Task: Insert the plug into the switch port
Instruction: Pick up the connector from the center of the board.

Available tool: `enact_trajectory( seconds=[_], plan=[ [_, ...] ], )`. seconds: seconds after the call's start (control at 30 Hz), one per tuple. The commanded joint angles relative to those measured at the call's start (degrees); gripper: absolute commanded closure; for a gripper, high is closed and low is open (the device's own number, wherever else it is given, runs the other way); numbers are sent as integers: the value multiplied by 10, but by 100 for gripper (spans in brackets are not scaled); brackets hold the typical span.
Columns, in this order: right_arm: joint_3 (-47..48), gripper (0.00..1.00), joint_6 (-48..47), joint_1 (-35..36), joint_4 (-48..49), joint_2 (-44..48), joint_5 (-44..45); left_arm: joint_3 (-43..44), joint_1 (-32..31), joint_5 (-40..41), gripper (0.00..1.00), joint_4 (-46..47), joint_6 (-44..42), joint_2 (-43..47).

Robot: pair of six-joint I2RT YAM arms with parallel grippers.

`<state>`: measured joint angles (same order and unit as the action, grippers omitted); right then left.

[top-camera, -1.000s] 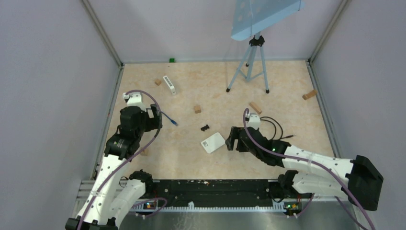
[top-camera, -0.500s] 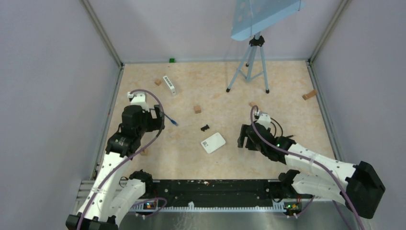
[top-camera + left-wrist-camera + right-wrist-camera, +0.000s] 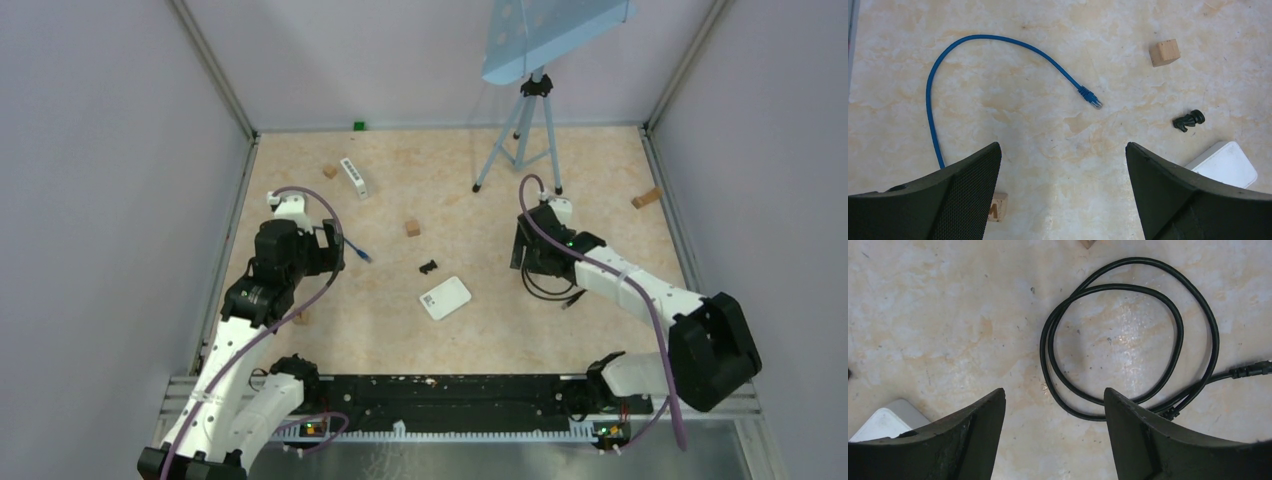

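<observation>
A blue network cable (image 3: 930, 100) lies curved on the table, and its clear plug (image 3: 1091, 98) points right. In the top view the plug (image 3: 365, 257) lies just right of my left gripper (image 3: 335, 248). My left gripper (image 3: 1063, 150) is open and empty, hovering near the plug. The white switch (image 3: 354, 177) with its row of ports lies at the back left. My right gripper (image 3: 522, 255) is open and empty above a coiled black cable (image 3: 1128, 345).
A white flat box (image 3: 445, 297) lies mid-table, with a small black part (image 3: 428, 267) beside it. Wooden blocks (image 3: 412, 228) are scattered about, and one lettered block (image 3: 997, 207) lies under my left gripper. A tripod (image 3: 520, 130) stands at the back.
My right arm has swung away from the white box, back and to the right, and now hangs over the black cable. My left gripper shifted slightly to the right.
</observation>
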<state>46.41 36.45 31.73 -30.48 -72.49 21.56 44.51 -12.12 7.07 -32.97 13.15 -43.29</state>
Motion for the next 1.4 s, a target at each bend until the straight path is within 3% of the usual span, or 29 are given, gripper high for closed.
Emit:
enact_trajectory(
  seconds=[0.0, 0.23, 0.43, 0.6, 0.73, 0.77, 1.0, 1.1, 1.17, 1.37],
  plan=[
    [37, 31, -44, -20, 1, -57, -18, -3, 0, 1, 1, 27, -6, 6],
    [57, 43, -60, -23, 44, -162, -45, -3, 0, 4, 1, 27, -5, 11],
    [54, 52, -47, -23, 52, -209, -11, -3, 0, 3, 1, 28, -5, 11],
    [33, 72, -46, -24, 72, -205, -8, -4, 0, 2, 1, 28, -6, 9],
    [22, 98, -45, -27, 82, -197, -13, -4, 0, 4, 1, 28, -6, 9],
    [20, 100, -43, -28, 83, -194, -12, -4, 0, 5, 1, 28, -5, 10],
    [12, 100, -36, -29, 40, -77, 28, 0, 0, 36, 1, 22, 2, 25],
    [-4, 100, -67, -29, 66, 10, -31, 2, 0, 17, 1, 29, 3, 39],
    [-23, 100, -97, -28, 94, 101, -118, 8, 0, -27, 1, 46, 8, 49],
    [-28, 100, -118, -27, 84, 181, -213, 28, -1, -200, 1, 101, 41, 29]
  ],
)
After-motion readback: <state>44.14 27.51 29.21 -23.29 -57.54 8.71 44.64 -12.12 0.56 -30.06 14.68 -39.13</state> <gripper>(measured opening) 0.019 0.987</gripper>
